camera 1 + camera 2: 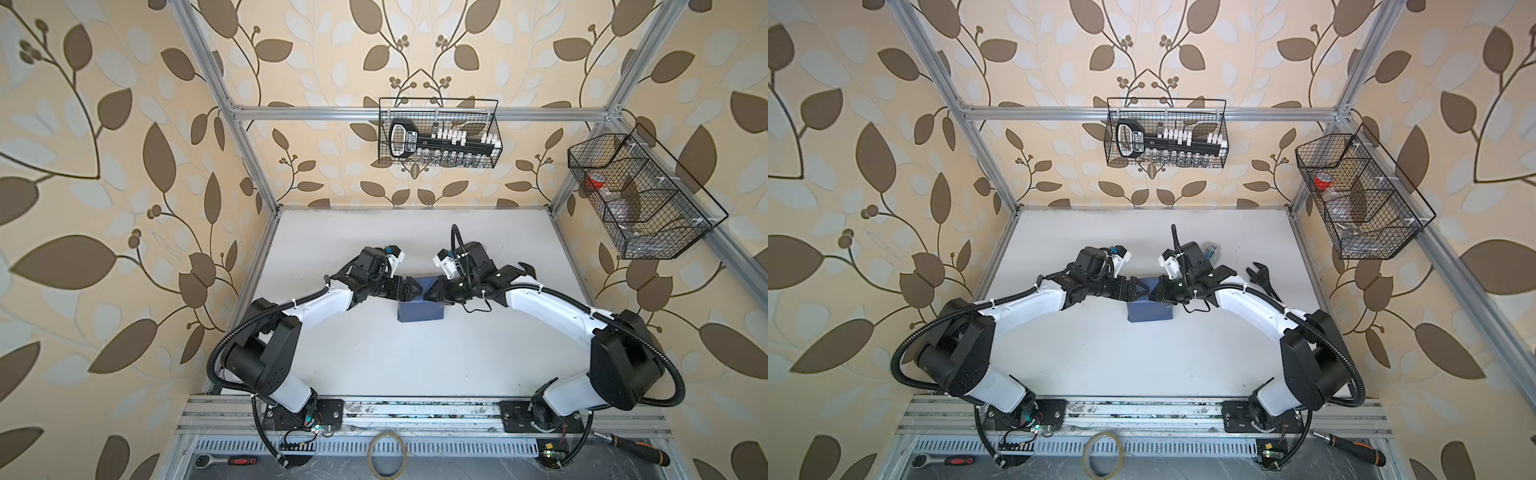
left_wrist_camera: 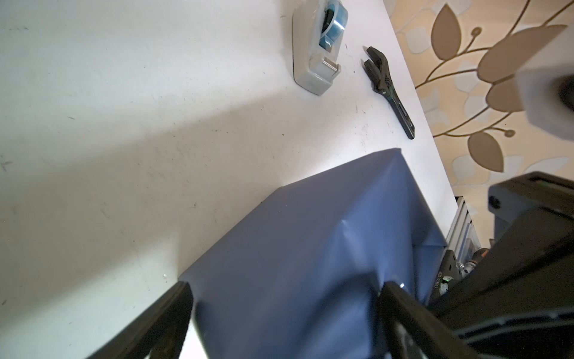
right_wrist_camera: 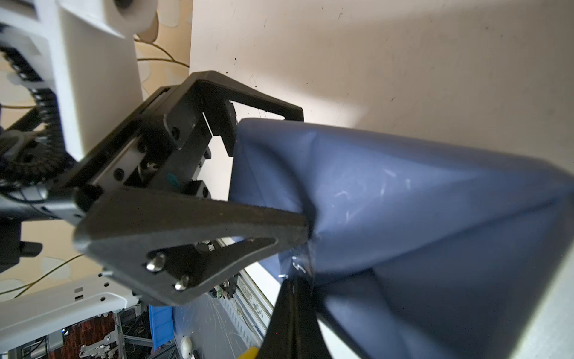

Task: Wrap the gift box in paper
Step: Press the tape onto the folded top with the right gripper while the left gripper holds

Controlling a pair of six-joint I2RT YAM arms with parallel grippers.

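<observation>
Right wrist view, close up: the paper (image 3: 403,192), matte slate-blue face outward, is folded round the gift box, which is fully hidden beneath it. Both top views place this parcel near the middle of the white table (image 1: 374,357), between the two arms.

The sheet looks thin, light and smooth. It creases and scuffs readily, as its pale marks and puckers show, and would likely tear or slip if tugged. The box underneath probably gives stiff, flat faces. The safer hold is therefore across opposite sides, with loose flaps pinched near their edges.

The left gripper (image 2: 285,293) is spread wide, its fingers astride one end of the parcel, and one fingertip (image 3: 302,228) dents the paper. The right gripper (image 3: 293,279) has its fingers together, the tip at a crumpled fold by that same end. Whether a sliver of paper is caught there I cannot tell.

Beyond the parcel, toward the right of the table, lie a grey tape dispenser (image 2: 316,49) with a blue roll and a black wrench (image 2: 388,90).

The back basket (image 1: 478,164), black wire hung on the rear rail, holds a black tool rack (image 1: 415,143) set with white pieces. The side basket (image 1: 665,241), also wire and divided into compartments, holds a red roll (image 1: 595,180) in one. The other compartments hold clear plastic items too indistinct to name.
</observation>
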